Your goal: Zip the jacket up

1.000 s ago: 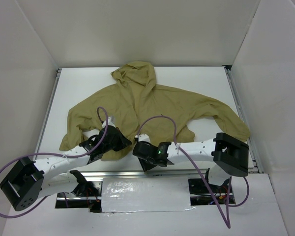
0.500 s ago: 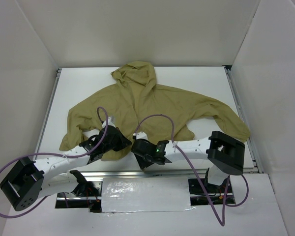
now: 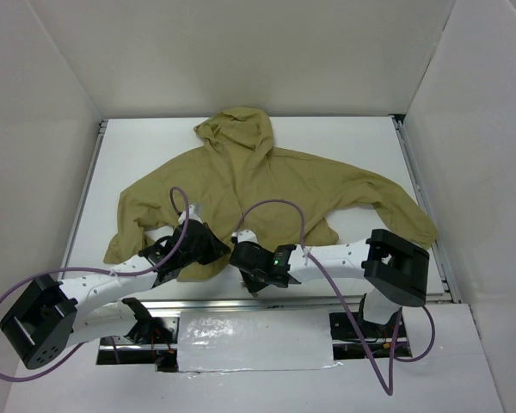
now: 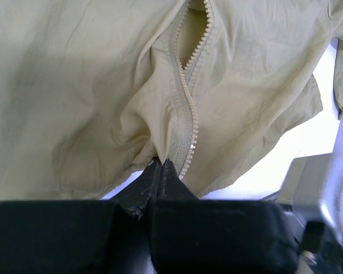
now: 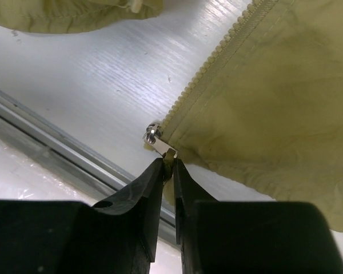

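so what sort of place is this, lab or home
Probably a robot lab cell: bare white walls box in a white table, two arms mounted at its edge, one jacket laid out.

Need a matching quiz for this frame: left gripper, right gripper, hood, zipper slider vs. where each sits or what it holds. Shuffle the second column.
Column 1
1. left gripper
2. right gripper
3. hood
4. zipper slider

Column 2
A. lies toward the far edge of the table
B. shut on the metal pull tab
C. sits at the bottom end of the zipper teeth
D. shut on the hem fabric of the jacket, beside the teeth

Pairs: 1-D, 2-B, 3-A, 4-C
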`<state>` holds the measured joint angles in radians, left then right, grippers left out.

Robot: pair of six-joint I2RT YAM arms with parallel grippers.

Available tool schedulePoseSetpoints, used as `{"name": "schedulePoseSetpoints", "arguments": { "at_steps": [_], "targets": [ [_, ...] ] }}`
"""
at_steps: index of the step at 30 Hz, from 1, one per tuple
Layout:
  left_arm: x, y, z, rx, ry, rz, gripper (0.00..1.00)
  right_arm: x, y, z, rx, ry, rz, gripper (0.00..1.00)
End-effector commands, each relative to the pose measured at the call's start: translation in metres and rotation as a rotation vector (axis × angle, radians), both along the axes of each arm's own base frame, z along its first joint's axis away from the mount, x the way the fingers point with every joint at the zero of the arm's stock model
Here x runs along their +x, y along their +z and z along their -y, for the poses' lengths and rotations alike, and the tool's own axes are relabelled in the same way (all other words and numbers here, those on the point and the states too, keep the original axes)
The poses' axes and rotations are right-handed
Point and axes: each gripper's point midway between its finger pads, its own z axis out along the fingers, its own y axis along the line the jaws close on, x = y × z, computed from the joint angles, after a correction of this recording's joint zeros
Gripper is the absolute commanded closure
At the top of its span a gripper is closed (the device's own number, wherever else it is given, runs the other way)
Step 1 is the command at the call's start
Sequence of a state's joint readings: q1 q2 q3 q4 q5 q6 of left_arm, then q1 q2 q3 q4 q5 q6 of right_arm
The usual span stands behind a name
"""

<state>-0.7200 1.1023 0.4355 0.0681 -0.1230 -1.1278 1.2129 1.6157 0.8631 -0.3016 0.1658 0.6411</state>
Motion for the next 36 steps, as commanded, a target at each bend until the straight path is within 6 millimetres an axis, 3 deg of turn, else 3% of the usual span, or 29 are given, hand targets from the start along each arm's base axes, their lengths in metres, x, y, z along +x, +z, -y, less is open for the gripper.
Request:
{"name": "schedulePoseSetpoints", "arguments": {
  "at_steps": [1,9,17,18,22,24,30,31,33,34,36],
  "targets": [
    [0.001,0.002,0.002,-0.012,-0.014,0.017,1.00,0.004,0.025,-0.015,0.090,0.012,0.028,0.81],
    [0.000,0.001,0.002,-0.012,-0.014,0.014,1.00,0.000,0.050,-0.031,0.163,0.043,0.028,0.81],
    [0.000,0.000,0.000,-0.005,-0.013,0.013,1.00,-0.003,0.054,-0.045,0.140,0.077,0.009,0.94],
    [0.000,0.000,0.000,-0.004,-0.012,0.016,1.00,-0.001,0.055,-0.042,0.134,0.069,0.017,1.00],
    [0.000,0.001,0.000,-0.006,-0.015,0.020,1.00,0.004,0.065,-0.034,0.146,0.062,0.052,1.00],
    [0.000,0.004,0.002,-0.018,-0.026,0.033,1.00,-0.002,0.068,-0.030,0.181,0.104,0.032,1.00],
    [-0.003,0.019,0.026,-0.120,-0.125,0.066,1.00,-0.013,0.042,-0.003,0.121,0.143,-0.032,1.00],
    [-0.001,0.026,0.033,-0.158,-0.140,0.083,1.00,-0.017,0.033,0.005,0.102,0.139,-0.048,1.00],
    [-0.008,0.021,0.046,-0.208,-0.190,0.036,1.00,-0.019,0.032,0.007,0.133,0.117,-0.050,1.00],
    [-0.006,0.030,0.056,-0.264,-0.208,0.051,1.00,-0.021,0.026,0.012,0.139,0.108,-0.053,1.00],
    [-0.014,0.019,0.071,-0.296,-0.260,-0.002,1.00,-0.023,0.022,0.016,0.147,0.078,-0.067,1.00]
  ]
}}
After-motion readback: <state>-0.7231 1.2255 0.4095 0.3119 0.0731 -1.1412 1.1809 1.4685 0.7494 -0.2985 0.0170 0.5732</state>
